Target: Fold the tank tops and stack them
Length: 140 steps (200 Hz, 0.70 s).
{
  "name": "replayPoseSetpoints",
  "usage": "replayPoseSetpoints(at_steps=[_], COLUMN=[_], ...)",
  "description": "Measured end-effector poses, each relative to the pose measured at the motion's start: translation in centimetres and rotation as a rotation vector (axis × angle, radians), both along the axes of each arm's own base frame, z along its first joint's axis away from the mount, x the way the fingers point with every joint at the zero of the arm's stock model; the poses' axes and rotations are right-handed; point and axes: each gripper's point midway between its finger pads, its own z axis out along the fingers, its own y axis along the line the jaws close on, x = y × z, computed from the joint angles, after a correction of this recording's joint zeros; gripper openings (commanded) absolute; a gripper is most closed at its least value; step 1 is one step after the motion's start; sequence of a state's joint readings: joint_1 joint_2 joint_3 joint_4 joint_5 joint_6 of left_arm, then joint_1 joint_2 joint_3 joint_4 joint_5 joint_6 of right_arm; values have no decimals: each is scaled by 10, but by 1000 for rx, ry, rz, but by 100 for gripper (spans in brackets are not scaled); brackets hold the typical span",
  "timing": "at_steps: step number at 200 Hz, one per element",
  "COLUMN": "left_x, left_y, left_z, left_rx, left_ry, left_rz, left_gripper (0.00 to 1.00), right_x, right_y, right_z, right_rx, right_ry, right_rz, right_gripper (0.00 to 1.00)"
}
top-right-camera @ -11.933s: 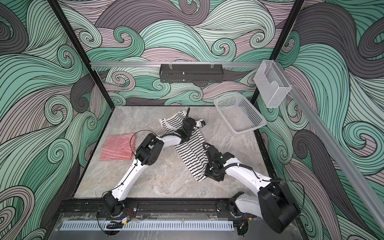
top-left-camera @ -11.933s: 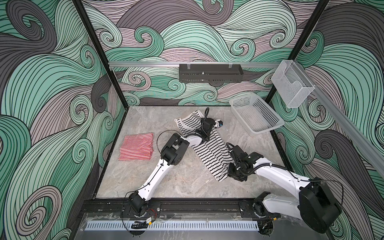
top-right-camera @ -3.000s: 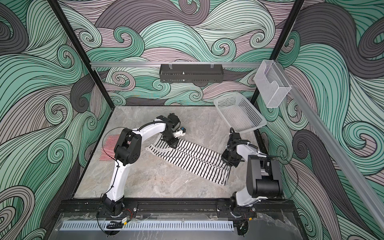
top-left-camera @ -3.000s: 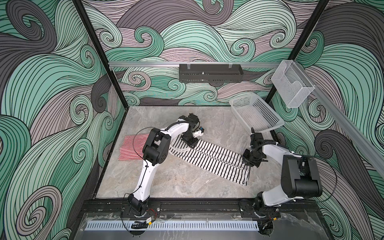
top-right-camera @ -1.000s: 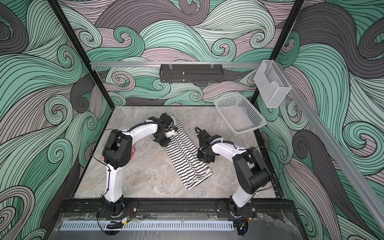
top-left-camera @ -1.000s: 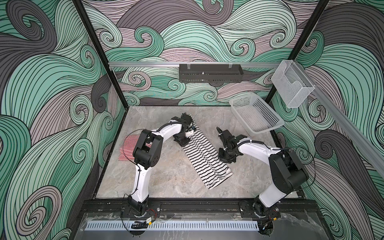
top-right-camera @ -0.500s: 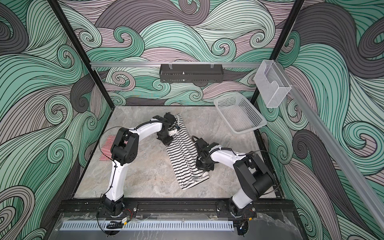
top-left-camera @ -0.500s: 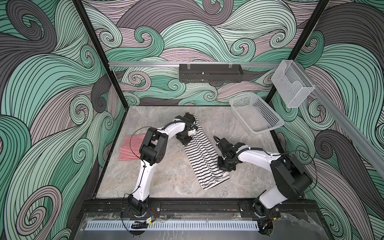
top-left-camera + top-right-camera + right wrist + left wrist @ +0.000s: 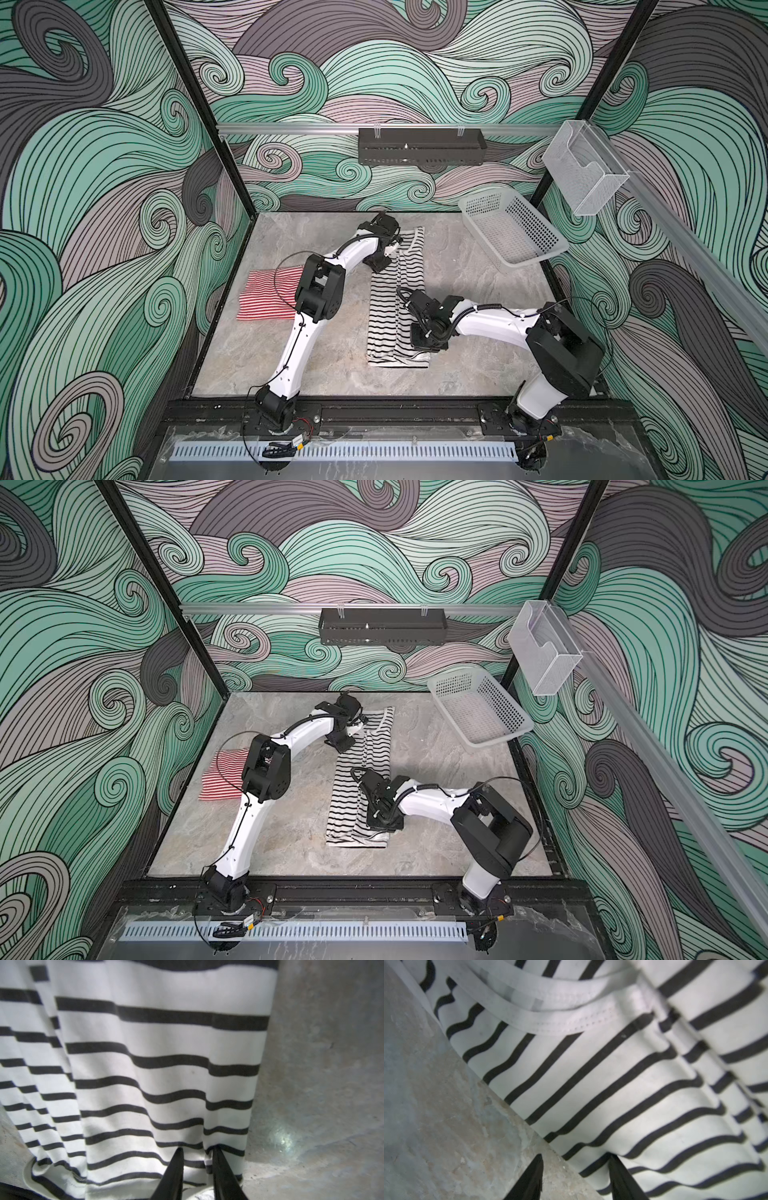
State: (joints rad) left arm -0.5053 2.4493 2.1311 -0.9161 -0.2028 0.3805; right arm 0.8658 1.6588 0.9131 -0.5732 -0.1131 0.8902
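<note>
Black-striped tank top (image 9: 397,299): left tool (image 9: 576,1159) apart at edge; right tool (image 9: 197,1150) clamps hem; bare table (image 9: 478,257) around.

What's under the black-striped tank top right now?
Around the black-striped tank top only grey tabletop shows; anything beneath is covered by the cloth. The red-striped tank top lies apart to the left, partly hidden by the left arm.
</note>
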Motion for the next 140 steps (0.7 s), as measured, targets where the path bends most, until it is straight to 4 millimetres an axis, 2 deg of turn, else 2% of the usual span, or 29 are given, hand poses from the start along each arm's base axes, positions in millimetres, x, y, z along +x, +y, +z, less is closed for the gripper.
replayPoseSetpoints(at_steps=[32, 50, 78, 100, 113, 126, 140], left_x=[-7, -22, -52, -81, -100, -121, -145], left_y=[7, 15, 26, 38, 45, 51, 54], left_z=[5, 13, 50, 76, 79, 72, 58], left_rx=[6, 1, -44, -83, -91, -90, -81], left_ry=[-7, 0, -24, -62, -68, -52, -19], left_rz=[25, 43, 43, 27, 9, -19, -58], left_gripper=[67, 70, 70, 70, 70, 70, 70], right_x=[-2, -3, -3, -14, -28, -40, -40], right_y=[-2, -4, -6, -15, -23, -30, -25], right_z=[5, 16, 35, 29, 16, 4, 7], right_rx=[3, 13, 58, 80, 83, 84, 132], right_ry=[0, -11, -39, -16, 26, 70, 67], right_rz=[2, 6, -8, -37, -61, -88, -111], right_gripper=[55, 56, 55, 54, 54, 54, 54])
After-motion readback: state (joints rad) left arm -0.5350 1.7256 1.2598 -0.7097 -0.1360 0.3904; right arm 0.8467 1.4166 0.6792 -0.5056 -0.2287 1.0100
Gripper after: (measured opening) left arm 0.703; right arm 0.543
